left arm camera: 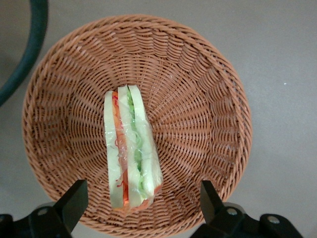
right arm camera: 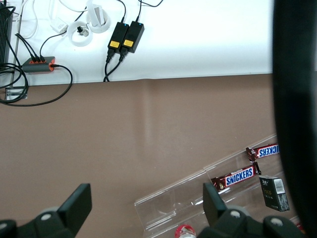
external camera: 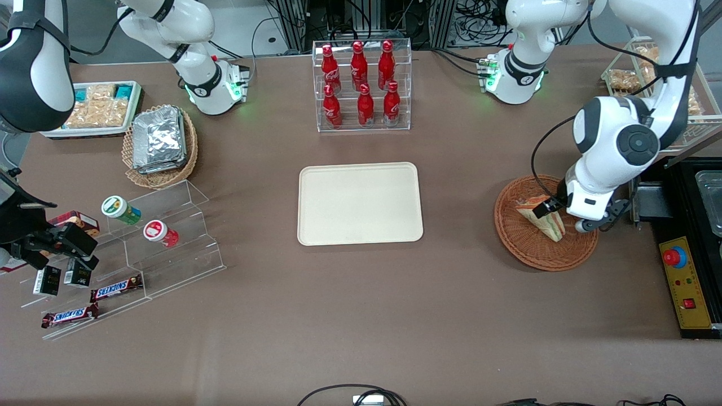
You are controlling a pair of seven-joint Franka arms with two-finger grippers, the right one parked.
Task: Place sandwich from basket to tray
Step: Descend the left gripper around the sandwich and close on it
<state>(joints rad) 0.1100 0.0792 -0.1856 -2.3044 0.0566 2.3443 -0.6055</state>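
The sandwich (external camera: 550,226), a wedge of pale bread with red, orange and green filling, lies in the round reddish-brown wicker basket (external camera: 530,254) toward the working arm's end of the table. The gripper (external camera: 564,217) hangs well above the basket, open, with its two black fingers spread wide and the sandwich well below them, not touching it. In the left wrist view the sandwich (left arm camera: 131,148) lies cut edge up near the middle of the basket (left arm camera: 198,99), and the gripper (left arm camera: 142,203) is still high above it. The cream-beige tray (external camera: 360,203) lies bare at the table's middle.
A clear rack of red bottles (external camera: 361,84) stands farther from the front camera than the tray. A smaller wicker basket of foil packets (external camera: 161,144), a white snack tray (external camera: 96,107) and a clear stepped shelf (external camera: 141,242) lie toward the parked arm's end. A control box (external camera: 685,282) sits beside the basket.
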